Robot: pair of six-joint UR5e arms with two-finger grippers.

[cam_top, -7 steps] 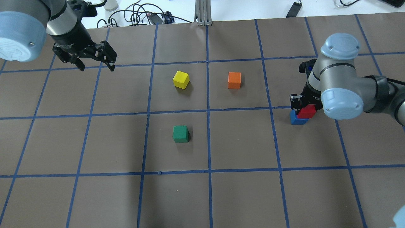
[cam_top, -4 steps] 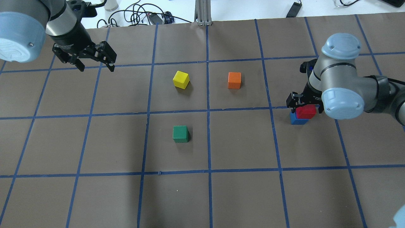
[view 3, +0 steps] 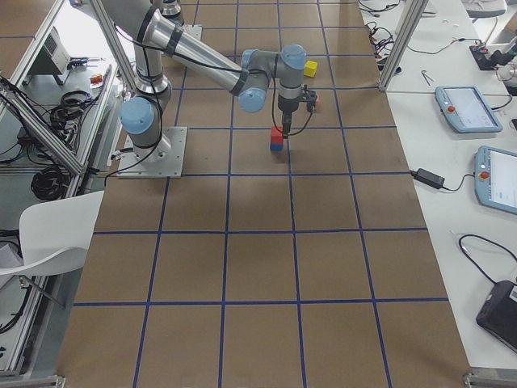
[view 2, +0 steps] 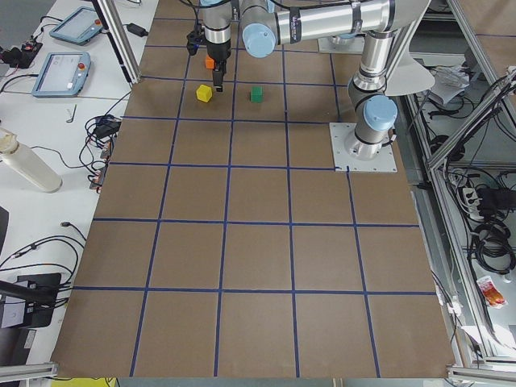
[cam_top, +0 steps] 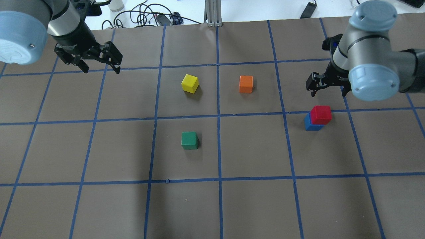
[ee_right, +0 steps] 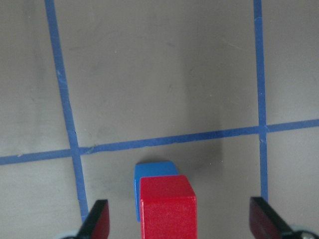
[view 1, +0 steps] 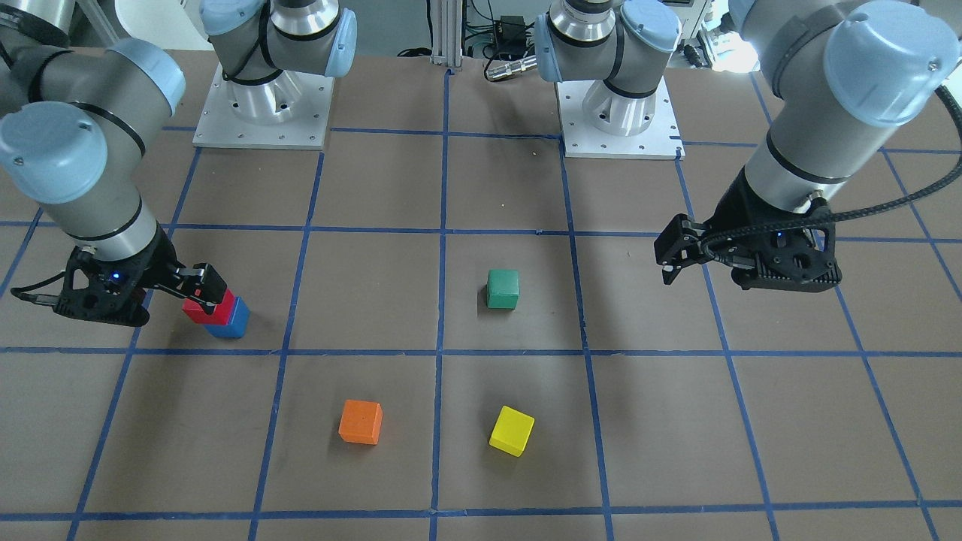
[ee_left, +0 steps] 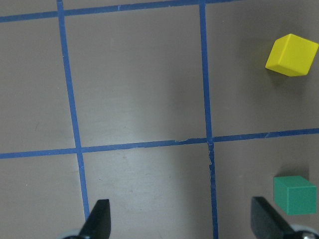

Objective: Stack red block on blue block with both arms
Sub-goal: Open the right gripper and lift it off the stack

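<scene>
Two cubes stacked, three loose, all on the brown papered surface (cam_top: 252, 205) marked with a blue tape grid (cam_top: 219, 149).

Nearest the robot: green block (cam_top: 189, 140), alone, just left of the centre tape line, flat on one face.

A little farther out and well to the right: blue block (cam_top: 308, 125) on the surface, with the red block (cam_top: 321, 114) sitting on top of it, touching. The pair stands just on the near side of a cross line of tape. Red is not quite square over blue: in the right wrist view a strip of blue shows past two of red's edges.

Next row out: yellow block (cam_top: 190, 83), turned slightly against the grid, and orange block (cam_top: 246, 84) to its right, set square. The centre tape line runs between them. Both are well apart from the stack.

Over the stack hangs the right claw (cam_top: 328, 94), fingers spread wide, empty. Its wrist view shows a clear gap between each fingertip and the red block's sides. Contact: none seen.

At the far left of the surface is the left claw (cam_top: 102, 70), raised, fingers likewise spread and gripping nothing. Its wrist view looks down on bare paper and a tape crossing, with the yellow and green blocks off at the view's edge.

Beyond the far edge: a tangle of black cables (cam_top: 149, 16) and an aluminium post (cam_top: 212, 13).
</scene>
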